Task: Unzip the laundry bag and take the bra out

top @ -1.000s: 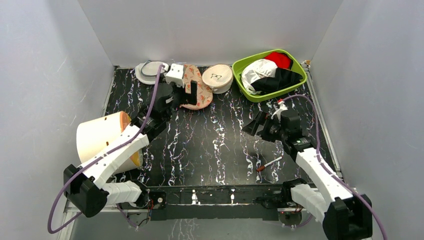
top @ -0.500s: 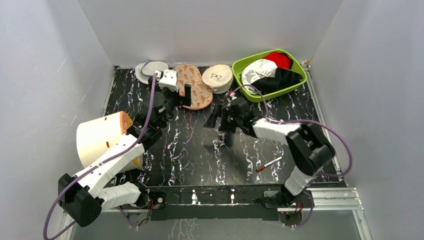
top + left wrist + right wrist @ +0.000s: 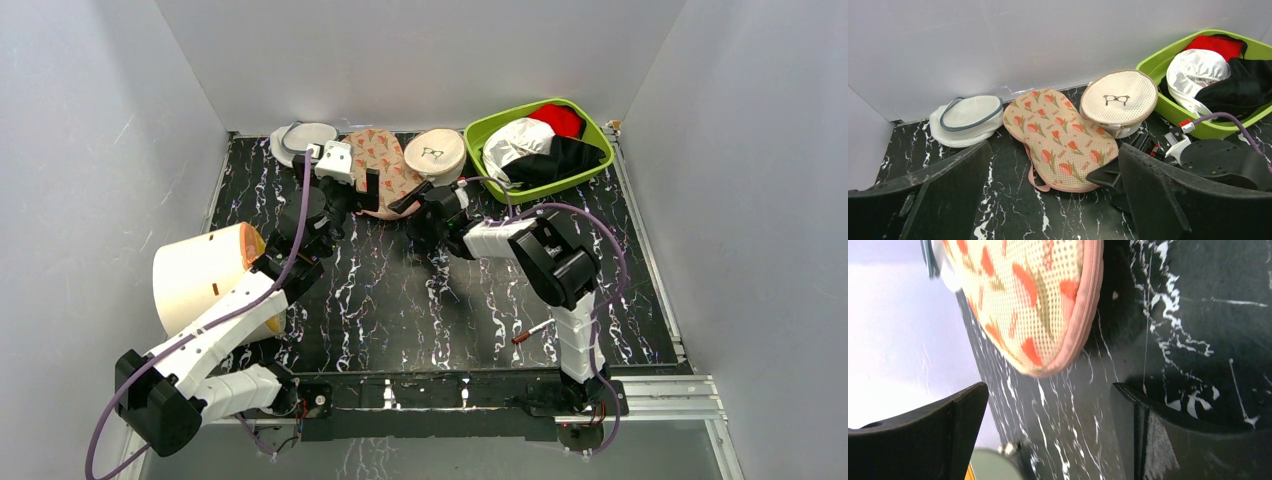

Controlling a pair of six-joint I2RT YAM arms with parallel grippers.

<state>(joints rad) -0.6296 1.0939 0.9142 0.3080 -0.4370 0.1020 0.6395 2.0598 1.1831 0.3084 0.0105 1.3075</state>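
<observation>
A peanut-shaped beige tulip-print laundry bag (image 3: 1058, 140) lies at the worktop's (image 3: 400, 290) far edge; left gripper (image 3: 1053, 155) and right gripper (image 3: 1048, 390) gape wide, empty.

Beige laundry bag (image 3: 1058, 137), red-orange tulip print

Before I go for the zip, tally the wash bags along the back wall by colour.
tulip-print bag: 1
cream bag: 1
white-grey bag: 1
Total: 3
</observation>
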